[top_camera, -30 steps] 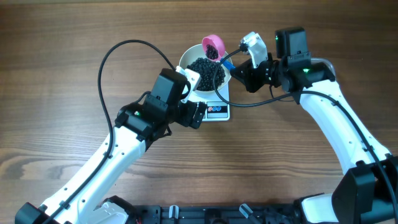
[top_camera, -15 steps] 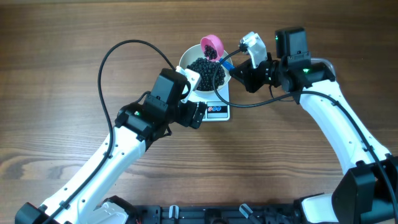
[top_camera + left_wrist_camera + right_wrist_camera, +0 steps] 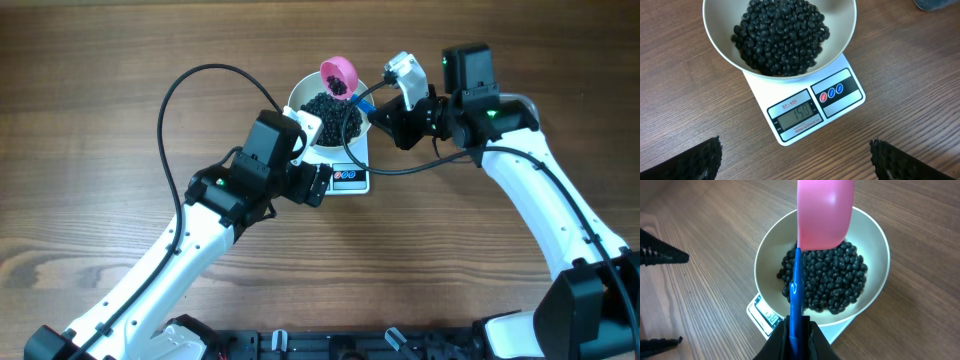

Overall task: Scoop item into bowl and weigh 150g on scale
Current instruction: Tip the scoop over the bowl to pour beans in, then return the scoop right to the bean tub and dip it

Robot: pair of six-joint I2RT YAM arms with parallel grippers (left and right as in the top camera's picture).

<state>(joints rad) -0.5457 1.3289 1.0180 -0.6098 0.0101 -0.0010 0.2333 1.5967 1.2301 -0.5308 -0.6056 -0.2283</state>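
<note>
The right hand (image 3: pixel 796 330) pinches the blue handle of the pink scoop (image 3: pixel 824 215); the handle runs straight ahead, with the cup over the bowl (image 3: pixel 879 240); the beans (image 3: pixel 832 280) lie heaped beneath it; the bowl sits on the scale (image 3: pixel 765 92); the left hand (image 3: pixel 797 162) hangs spread nearby.

black beans (image 3: pixel 782 37) lie in a loose dark heap in the round white bowl (image 3: pixel 722 45), covering its bottom. the bowl sits upright on the flat white scale (image 3: pixel 797 114), just ahead of the left gripper (image 3: pixel 796 161). the display edge faces it, reading 150.
</note>
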